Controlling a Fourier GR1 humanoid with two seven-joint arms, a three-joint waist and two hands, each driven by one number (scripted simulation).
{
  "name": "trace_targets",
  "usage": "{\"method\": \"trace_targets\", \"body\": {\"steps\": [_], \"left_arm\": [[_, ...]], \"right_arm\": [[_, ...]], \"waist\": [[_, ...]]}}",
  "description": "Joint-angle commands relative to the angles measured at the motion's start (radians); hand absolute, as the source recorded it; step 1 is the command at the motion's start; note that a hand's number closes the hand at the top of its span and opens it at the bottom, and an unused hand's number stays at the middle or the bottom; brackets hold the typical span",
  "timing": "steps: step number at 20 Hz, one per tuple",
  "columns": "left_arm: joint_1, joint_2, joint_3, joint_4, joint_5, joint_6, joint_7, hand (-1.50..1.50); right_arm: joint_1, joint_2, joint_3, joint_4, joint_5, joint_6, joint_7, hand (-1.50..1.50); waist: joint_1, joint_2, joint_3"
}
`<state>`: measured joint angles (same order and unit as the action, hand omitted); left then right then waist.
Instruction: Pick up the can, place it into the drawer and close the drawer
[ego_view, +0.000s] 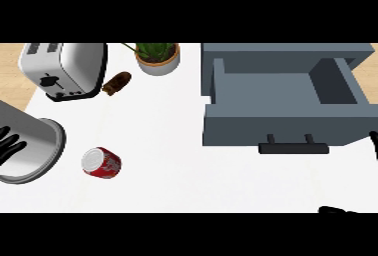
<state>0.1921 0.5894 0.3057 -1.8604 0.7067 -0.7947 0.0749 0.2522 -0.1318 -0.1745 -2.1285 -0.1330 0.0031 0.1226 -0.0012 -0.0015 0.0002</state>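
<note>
The can (102, 162), red with a silver top, stands on the white counter (184, 175), unheld, just beside a large steel pot (29, 150) at the left edge. The grey drawer (284, 107) is pulled fully open, well apart from the can at the right, and nothing shows inside it. The left hand (10, 144) shows at the left edge against the pot, fingers straight and gripping nothing. Of the right hand (338, 210) only dark tips show at the lower right; whether it is open or closed cannot be told. Assessment: no step is done; pickup, placing and closing all remain.
</note>
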Motion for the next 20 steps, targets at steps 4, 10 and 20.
{"method": "trace_targets", "body": {"steps": [4,10,20], "left_arm": [[0.042,0.027,0.094,0.000,0.133,-0.069,0.069,-1.50],[-0.015,0.141,0.103,0.174,0.326,-0.063,0.174,-1.50],[0.012,0.082,-0.006,0.034,0.433,0.109,0.343,-1.50]], "right_arm": [[0.034,-0.017,-0.089,0.008,-0.085,0.082,-0.006,-1.50],[0.086,0.003,-0.100,0.000,-0.078,0.120,-0.049,-1.50],[0.189,-0.026,-0.267,0.022,-0.230,0.281,-0.133,-1.50]], "waist": [[0.003,0.000,0.000],[-0.001,0.001,0.000],[-0.001,-0.001,0.001]]}}
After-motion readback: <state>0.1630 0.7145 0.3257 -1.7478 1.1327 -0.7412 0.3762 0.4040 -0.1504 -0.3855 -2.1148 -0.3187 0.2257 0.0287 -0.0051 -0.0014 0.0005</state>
